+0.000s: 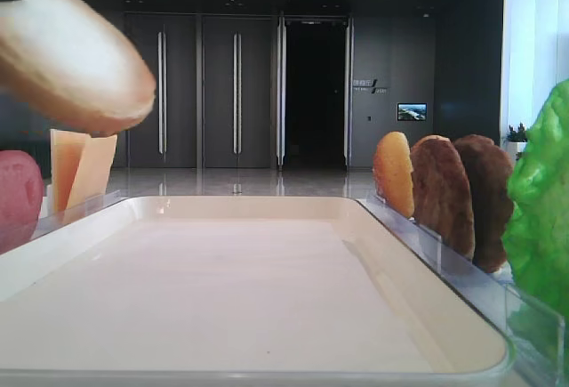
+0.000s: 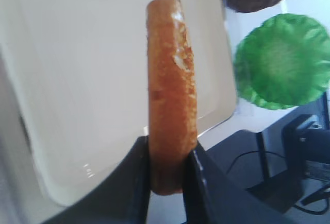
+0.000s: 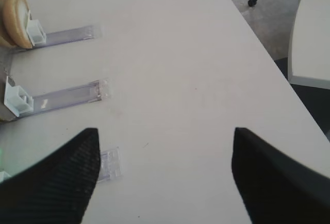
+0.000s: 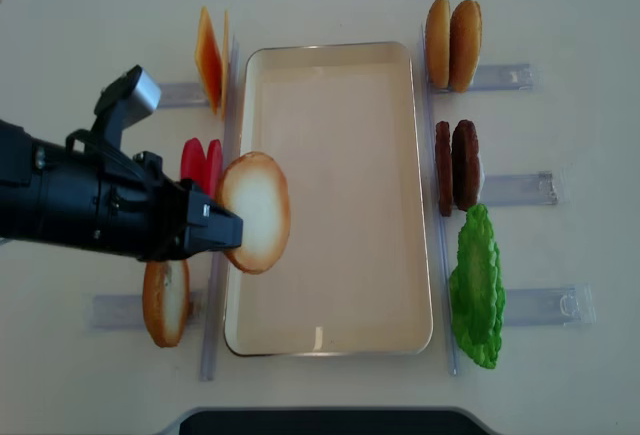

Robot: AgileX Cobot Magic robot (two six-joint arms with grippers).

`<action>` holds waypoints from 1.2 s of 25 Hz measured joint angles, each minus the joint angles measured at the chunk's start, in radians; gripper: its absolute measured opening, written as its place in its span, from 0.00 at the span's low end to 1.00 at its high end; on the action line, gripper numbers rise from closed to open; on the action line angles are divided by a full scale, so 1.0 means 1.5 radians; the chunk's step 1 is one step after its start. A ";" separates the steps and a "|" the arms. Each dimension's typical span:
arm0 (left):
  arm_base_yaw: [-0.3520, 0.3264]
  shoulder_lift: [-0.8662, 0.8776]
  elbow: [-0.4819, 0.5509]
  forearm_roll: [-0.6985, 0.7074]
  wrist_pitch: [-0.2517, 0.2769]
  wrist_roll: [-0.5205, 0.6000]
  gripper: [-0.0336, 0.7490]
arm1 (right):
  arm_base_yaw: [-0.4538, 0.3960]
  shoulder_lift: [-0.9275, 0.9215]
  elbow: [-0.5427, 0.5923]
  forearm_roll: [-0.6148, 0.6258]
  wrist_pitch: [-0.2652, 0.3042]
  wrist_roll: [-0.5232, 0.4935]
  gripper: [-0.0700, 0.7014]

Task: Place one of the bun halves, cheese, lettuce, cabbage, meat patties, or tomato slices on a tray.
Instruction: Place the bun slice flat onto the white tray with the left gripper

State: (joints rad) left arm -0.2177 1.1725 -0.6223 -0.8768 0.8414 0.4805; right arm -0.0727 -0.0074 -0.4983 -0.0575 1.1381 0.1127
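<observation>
Golden-brown round bun half [image 2: 171, 105] sits pinched edge-on in black left gripper [image 2: 166, 170], over cream rectangular tray's [image 4: 330, 340] left rim. Right gripper [image 3: 162, 175] spread wide w/ nothing between, above white table [image 3: 180, 54].

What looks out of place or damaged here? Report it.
Nothing stands out. The racks hold their food upright beside the tray, and the left gripper holds a bun half over the tray's left edge.
</observation>
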 joint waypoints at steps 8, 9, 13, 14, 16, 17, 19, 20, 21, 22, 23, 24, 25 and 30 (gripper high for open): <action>0.035 0.114 0.046 -0.222 0.044 0.237 0.22 | 0.000 0.000 0.000 0.000 0.000 0.000 0.78; 0.036 0.133 0.046 -0.242 0.050 0.256 0.22 | 0.000 0.000 0.000 0.000 0.000 0.000 0.78; 0.037 0.211 0.036 -0.306 0.079 0.299 0.22 | 0.000 0.000 0.000 0.000 0.000 0.000 0.78; 0.037 0.230 0.028 -0.313 0.087 0.304 0.22 | 0.000 0.000 0.000 0.000 0.000 0.000 0.78; 0.035 0.259 0.013 -0.323 0.096 0.306 0.22 | 0.000 0.000 0.000 0.000 0.000 0.000 0.78; 0.033 0.270 0.005 -0.324 0.096 0.306 0.22 | 0.000 0.000 0.000 0.000 0.000 0.000 0.78; 0.022 0.281 -0.009 -0.319 0.094 0.294 0.22 | 0.000 0.000 0.000 0.000 0.000 0.000 0.78; 0.013 0.284 -0.017 -0.311 0.090 0.281 0.22 | 0.000 0.000 0.000 0.000 0.000 0.000 0.78; 0.003 0.285 -0.025 -0.295 0.082 0.261 0.22 | 0.000 0.000 0.000 0.000 0.000 0.000 0.78; -0.010 0.285 -0.035 -0.275 0.072 0.237 0.22 | 0.000 0.000 0.000 0.000 0.000 0.000 0.78; -0.023 0.285 -0.043 -0.255 0.060 0.212 0.22 | 0.000 0.000 0.000 0.000 0.000 0.000 0.78; -0.034 0.286 -0.052 -0.239 0.049 0.190 0.22 | 0.000 0.000 0.000 0.000 0.000 0.000 0.78; -0.045 0.286 -0.060 -0.220 0.041 0.166 0.22 | 0.000 0.000 0.000 0.000 0.000 0.000 0.78; -0.062 0.286 -0.072 -0.189 0.013 0.110 0.22 | 0.000 0.000 0.000 0.000 0.000 0.000 0.78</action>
State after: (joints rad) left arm -0.3102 1.6016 -0.7308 -1.1608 0.8608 0.6451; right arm -0.0727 -0.0074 -0.4983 -0.0575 1.1381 0.1127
